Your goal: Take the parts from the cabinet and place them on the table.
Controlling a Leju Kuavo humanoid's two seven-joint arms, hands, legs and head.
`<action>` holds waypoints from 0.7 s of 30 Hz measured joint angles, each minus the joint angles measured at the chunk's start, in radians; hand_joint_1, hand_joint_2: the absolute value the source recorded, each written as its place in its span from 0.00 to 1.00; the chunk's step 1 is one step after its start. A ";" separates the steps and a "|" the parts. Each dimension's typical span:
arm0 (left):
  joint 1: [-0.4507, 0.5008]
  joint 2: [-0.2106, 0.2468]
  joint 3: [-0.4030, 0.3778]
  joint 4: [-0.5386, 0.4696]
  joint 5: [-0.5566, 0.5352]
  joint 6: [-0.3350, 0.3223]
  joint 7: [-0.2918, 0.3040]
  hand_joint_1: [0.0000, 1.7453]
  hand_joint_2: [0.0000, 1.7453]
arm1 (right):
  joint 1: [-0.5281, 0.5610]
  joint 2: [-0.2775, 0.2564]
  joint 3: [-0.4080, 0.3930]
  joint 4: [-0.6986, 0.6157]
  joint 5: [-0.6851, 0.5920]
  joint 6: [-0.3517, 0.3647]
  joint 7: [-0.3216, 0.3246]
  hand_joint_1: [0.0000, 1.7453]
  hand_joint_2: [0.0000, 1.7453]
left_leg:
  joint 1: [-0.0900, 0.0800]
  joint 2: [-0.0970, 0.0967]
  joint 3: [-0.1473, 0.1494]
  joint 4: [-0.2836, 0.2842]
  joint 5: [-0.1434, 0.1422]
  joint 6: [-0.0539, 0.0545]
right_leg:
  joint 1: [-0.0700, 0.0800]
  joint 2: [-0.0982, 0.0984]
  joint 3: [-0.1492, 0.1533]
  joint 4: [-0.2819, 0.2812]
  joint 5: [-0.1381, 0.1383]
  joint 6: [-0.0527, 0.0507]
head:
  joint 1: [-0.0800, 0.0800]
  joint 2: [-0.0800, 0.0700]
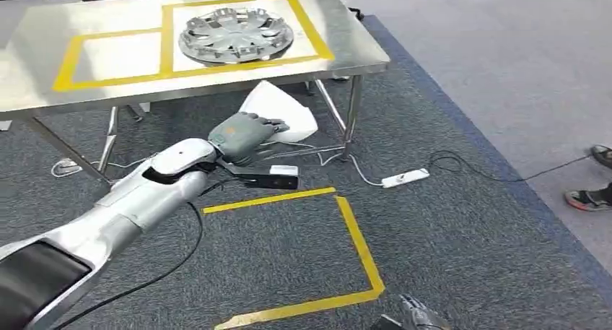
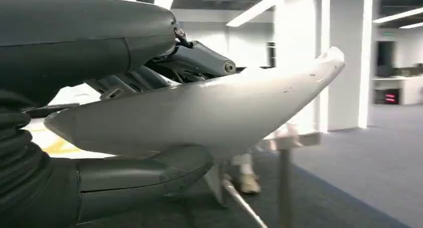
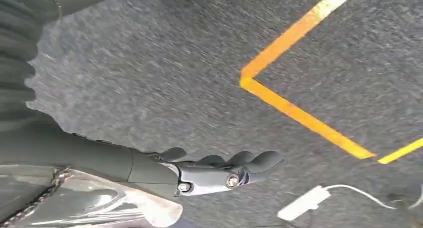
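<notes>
Held part: a white curved panel point(image 1: 283, 112), seemingly a moulded plastic cover though its full shape is hard to read, is in the left hand point(image 1: 242, 136), below the front edge of the tabletop point(image 1: 346, 34) and above the carpet.
Grip: in the left wrist view the panel point(image 2: 209, 111) is clamped between the thick thumb point(image 2: 144, 180) on one face and the darker fingers point(image 2: 199, 61) on the other.
Placed part: a silver wheel cover point(image 1: 236, 34) lies flat on the tabletop, inside the nearer-to-centre yellow tape rectangle point(image 1: 312, 27).
Left arm: silver, stretched forward toward the tabletop's front edge.
Right hand: the right hand point(image 1: 418, 317) hangs low, well short of the tabletop; in the right wrist view the hand point(image 3: 219, 170) holds nothing, its fingers loosely curled and apart.
Floor marking: yellow tape lines point(image 1: 357, 247) on the grey carpet in front of the tabletop.
Beside the table: a white power strip point(image 1: 405, 177) with cables lies by the table leg.
Bystander: shoes point(image 1: 593, 189) of a person stand far off to the tabletop's side.
</notes>
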 joint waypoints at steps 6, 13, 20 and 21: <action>-0.001 0.000 0.005 0.014 -0.011 0.006 0.019 1.00 1.00 | -0.011 -0.003 0.000 -0.010 0.002 0.013 0.010 0.00 1.00 | 0.000 0.027 -0.028 0.030 -0.014 -0.030 | 0.001 -0.053 0.026 -0.025 0.004 -0.042 | -0.007 0.000; 0.007 0.000 0.006 0.024 -0.017 0.012 0.021 1.00 1.00 | -0.013 -0.003 0.000 -0.011 0.013 0.014 0.010 0.00 1.00 | 0.004 0.098 -0.104 0.187 -0.036 -0.031 | 0.013 -0.146 0.038 -0.025 -0.010 -0.055 | -0.012 0.000; 0.003 0.009 0.025 0.023 -0.034 0.013 0.029 1.00 1.00 | -0.017 -0.003 0.000 -0.021 0.016 0.019 0.013 0.00 1.00 | -0.017 0.132 -0.002 -0.018 0.014 0.011 | 0.029 -0.229 0.059 -0.031 -0.031 -0.026 | -0.011 0.000; 0.004 0.010 0.027 0.023 -0.038 0.013 0.031 1.00 1.00 | -0.020 -0.005 0.000 -0.022 0.016 0.019 0.014 0.00 1.00 | -0.012 0.121 0.002 -0.023 0.016 0.014 | 0.022 -0.178 0.052 -0.017 -0.043 -0.020 | -0.008 0.000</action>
